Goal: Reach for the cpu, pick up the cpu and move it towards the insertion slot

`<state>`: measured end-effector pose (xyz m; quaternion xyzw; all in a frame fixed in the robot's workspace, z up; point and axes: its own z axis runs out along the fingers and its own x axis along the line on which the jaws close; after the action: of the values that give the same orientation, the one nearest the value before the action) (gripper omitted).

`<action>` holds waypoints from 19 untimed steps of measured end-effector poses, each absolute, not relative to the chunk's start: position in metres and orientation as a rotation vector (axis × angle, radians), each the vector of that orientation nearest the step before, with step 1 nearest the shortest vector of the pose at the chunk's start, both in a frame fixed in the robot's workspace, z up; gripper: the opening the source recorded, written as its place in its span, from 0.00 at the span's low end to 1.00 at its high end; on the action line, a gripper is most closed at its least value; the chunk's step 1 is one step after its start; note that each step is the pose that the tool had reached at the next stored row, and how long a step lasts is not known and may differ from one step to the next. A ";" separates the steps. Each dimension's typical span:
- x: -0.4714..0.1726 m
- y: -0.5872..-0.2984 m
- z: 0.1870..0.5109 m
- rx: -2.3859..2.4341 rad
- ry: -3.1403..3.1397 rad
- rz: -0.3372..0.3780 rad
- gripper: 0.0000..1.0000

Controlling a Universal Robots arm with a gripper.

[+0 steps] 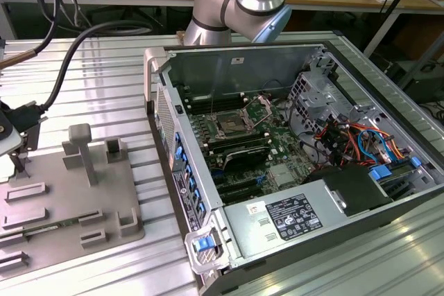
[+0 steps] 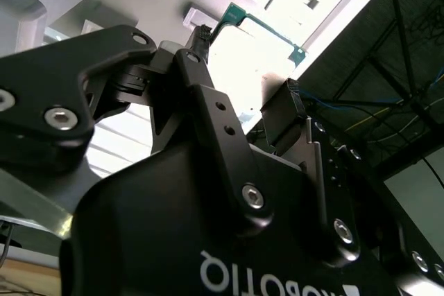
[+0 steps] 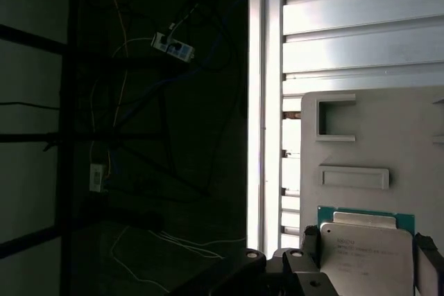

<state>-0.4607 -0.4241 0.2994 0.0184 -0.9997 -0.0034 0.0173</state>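
One cpu [image 3: 364, 251], held above grey tray [image 3: 374, 136], between the jaws

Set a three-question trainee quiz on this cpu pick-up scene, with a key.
1. Fill in: in the exterior view, the computer case holding the insertion slot stands to the exterior view's ____ of the grey fixture plate.
2. True or false: the cpu sits in the insertion slot.
3. Choose: the end effector is nearest to A) the cpu, B) the insertion slot, C) the computer case.

Key:
1. right
2. false; it is held between the jaws above the grey fixture plate
3. A
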 end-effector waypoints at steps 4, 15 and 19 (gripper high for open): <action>-0.461 -0.424 0.301 0.057 -3.106 -0.011 0.55; -0.461 -0.424 0.308 0.057 -3.106 -0.010 0.55; -0.461 -0.424 0.311 0.057 -3.107 -0.011 0.55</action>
<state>-0.4607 -0.4241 0.3114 0.0182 -0.9997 -0.0034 0.0173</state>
